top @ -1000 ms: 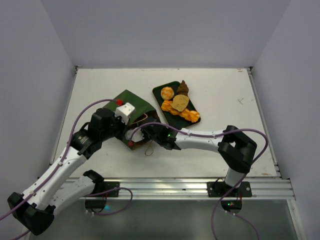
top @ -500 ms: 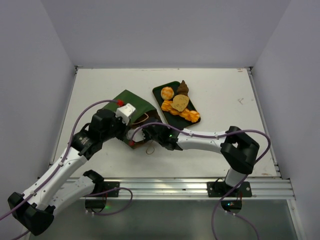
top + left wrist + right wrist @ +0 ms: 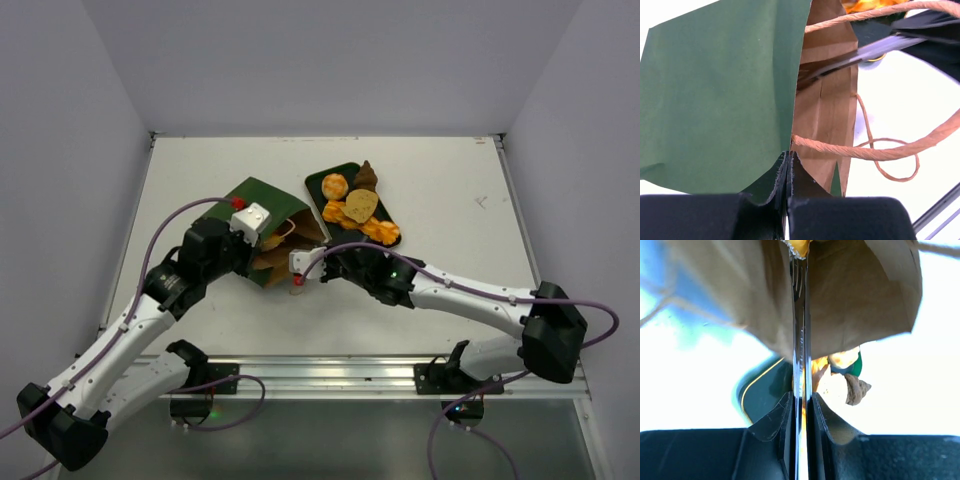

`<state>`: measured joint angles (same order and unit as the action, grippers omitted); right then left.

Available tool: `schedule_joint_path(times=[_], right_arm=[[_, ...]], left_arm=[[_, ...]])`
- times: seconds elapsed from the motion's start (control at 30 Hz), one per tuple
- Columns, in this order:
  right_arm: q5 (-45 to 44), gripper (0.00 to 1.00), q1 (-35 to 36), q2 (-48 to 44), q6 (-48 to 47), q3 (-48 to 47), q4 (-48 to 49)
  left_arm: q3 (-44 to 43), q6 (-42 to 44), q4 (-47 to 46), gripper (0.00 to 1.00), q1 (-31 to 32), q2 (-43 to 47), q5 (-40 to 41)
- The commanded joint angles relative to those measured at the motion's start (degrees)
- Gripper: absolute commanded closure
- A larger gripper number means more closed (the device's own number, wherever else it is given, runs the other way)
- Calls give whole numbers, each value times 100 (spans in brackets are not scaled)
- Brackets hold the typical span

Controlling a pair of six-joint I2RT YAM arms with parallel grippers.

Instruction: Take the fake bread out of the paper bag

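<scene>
right gripper (image 3: 801,405), clamped on thin metal tongs (image 3: 800,315), has drawn back from the dark green paper bag (image 3: 262,200) whose rim the left gripper (image 3: 788,165) pinches, with golden-orange fake bread (image 3: 799,246) at the tips inside, so extraction seems underway.

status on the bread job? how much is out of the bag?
Done: several pastries lie on the green tray. In hand: the left pincer is shut on the rim of the paper bag, which is tipped on its side; the right pincer is shut on metal tongs reaching into the bag's mouth, tips by a golden piece. Left: get that piece out. Whether more sits deeper can't be seen.
</scene>
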<state>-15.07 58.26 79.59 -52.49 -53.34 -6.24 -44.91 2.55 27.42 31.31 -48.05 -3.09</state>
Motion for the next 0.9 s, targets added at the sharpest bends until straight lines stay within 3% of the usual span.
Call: schedule_joint_path(times=[0.0, 0.5, 0.87], right_arm=[[259, 100, -34, -558, 213, 139, -228], [1173, 100, -816, -1446, 565, -387, -2056], [1331, 100, -1036, -2114, 731, -950, -3260]], left_arm=[[61, -88, -439, 100, 24, -29, 256], [-211, -350, -756, 100, 15, -380, 1504], [-624, -518, -887, 100, -81, -960, 1751]])
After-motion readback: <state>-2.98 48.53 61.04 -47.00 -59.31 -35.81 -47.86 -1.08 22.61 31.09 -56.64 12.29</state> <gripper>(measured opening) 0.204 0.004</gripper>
